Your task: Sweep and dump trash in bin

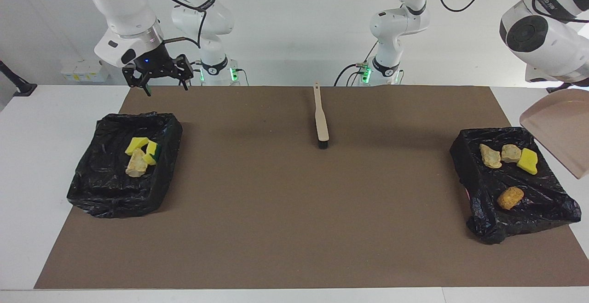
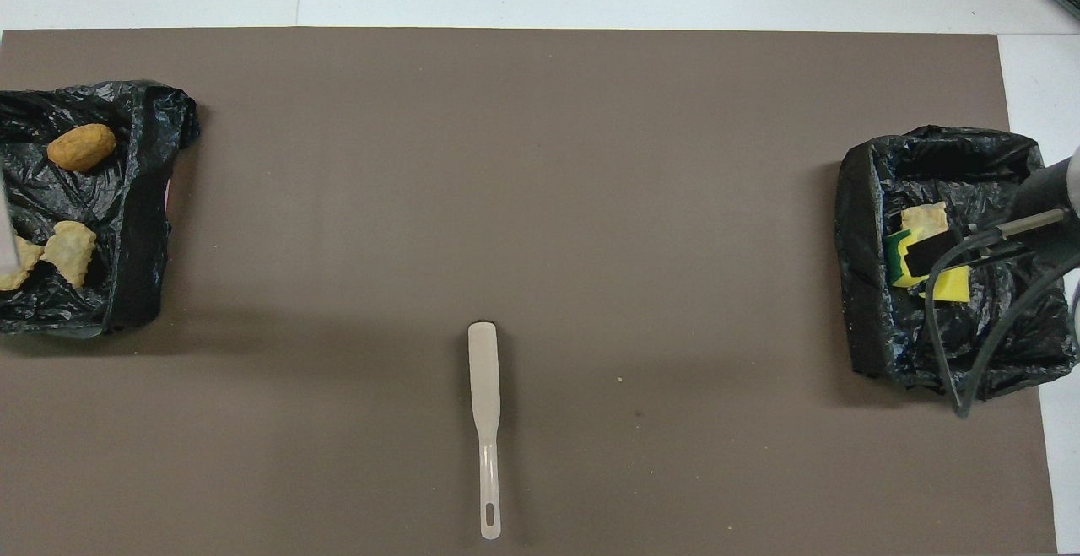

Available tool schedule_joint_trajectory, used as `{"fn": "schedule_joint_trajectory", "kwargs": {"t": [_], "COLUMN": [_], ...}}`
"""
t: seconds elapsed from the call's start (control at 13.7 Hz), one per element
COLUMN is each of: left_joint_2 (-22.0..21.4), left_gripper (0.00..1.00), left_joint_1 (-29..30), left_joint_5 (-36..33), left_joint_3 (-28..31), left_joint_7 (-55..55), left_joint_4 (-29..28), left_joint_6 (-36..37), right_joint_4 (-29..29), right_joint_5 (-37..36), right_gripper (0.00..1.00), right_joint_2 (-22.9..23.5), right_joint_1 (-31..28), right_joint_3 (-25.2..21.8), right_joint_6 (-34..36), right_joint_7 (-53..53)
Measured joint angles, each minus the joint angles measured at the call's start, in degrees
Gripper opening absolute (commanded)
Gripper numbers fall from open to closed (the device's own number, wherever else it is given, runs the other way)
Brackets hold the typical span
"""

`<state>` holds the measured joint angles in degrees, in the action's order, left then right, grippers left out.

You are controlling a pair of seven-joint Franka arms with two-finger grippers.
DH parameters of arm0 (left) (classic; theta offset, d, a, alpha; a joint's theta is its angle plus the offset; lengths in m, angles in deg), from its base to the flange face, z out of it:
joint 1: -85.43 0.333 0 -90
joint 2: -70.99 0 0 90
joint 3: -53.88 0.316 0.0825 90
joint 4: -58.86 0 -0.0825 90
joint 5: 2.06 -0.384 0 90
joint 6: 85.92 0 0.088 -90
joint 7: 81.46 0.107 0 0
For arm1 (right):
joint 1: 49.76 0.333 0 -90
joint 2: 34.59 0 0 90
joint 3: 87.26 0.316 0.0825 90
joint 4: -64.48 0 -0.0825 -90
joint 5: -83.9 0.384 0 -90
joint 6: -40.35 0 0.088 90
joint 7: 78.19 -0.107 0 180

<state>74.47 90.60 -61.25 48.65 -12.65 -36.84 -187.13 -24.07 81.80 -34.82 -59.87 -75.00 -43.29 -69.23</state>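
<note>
Right tool (image 1: 158,74): fingers spread wide and holding nothing. It hangs high above the bin at the right arm's end (image 1: 92,192).
Left tool (image 1: 569,86): closed on the handle of the dustpan (image 1: 559,130), which is raised and tilted above the left arm's end of the tabletop. No scrap shows on the pan.
Brush (image 1: 321,119): lies free in the middle of the tabletop with neither tool near it. Its long axis runs away from the robots, handle end nearer to them and black bristles farther.
Bin at the left arm's end (image 1: 487,229): sits just beside and below the dustpan's lower lip, toward the middle of the tabletop from it.
Trash (image 1: 508,153): all seven scraps lie inside the two bins, and none shows on the brown mat. Four are in the bin at the left arm's end: two tan lumps and a yellow sponge piece (image 1: 527,161) nearer the robots, and an orange lump (image 1: 510,197) farther. Three sit clustered in the other bin.
Deciding relation: the pan hangs off that bin's outer edge rather than over its middle, and the left arm is the nearer one.
Judgement: the dumping looks done, and putting the dustpan down is probably next.
</note>
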Motion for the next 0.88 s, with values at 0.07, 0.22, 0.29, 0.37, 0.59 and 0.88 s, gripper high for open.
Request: {"fn": "schedule_joint_trajectory", "kwargs": {"t": [0.07, 0.22, 0.29, 0.37, 0.59, 0.88], "left_joint_2": [0.0, -0.01, -0.02, -0.02, 0.0, 0.53], "left_gripper": [0.0, 0.0, 0.0, 0.0, 0.0, 0.0], "left_joint_1": [-1.12, -3.08, -3.91, -4.7, -6.63, -10.03], "left_joint_5": [3.3, 9.92, 13.91, 18.09, 25.58, 33.05], "left_joint_3": [-0.01, -0.02, -0.05, -0.05, -0.13, -0.26], "left_joint_7": [-2.42, -6.66, -9.21, -12.44, -20.29, -35.49], "left_joint_4": [-0.12, -0.25, -0.31, -0.47, -2.08, -5.2], "left_joint_6": [0.02, 0.04, 0.05, 0.05, 0.03, -3.03], "right_joint_4": [-0.04, -0.05, -0.05, -0.05, -0.06, -0.5], "right_joint_5": [0.0, 0.0, 0.0, 0.0, 0.12, 0.35], "right_gripper": [1.0, 1.0, 1.0, 1.0, 1.0, 1.0], "right_joint_2": [0.01, 0.01, 0.01, 0.01, 0.01, -0.11], "right_joint_1": [-0.3, -0.93, -0.67, 0.78, 10.94, 13.87], "right_joint_3": [-0.23, -0.44, -0.98, -2.73, -13.73, -16.26], "right_joint_6": [0.08, 0.22, 0.42, 0.54, 0.56, 0.56], "right_joint_7": [-0.34, -1.66, -2.04, -2.58, -5.05, -9.56]}}
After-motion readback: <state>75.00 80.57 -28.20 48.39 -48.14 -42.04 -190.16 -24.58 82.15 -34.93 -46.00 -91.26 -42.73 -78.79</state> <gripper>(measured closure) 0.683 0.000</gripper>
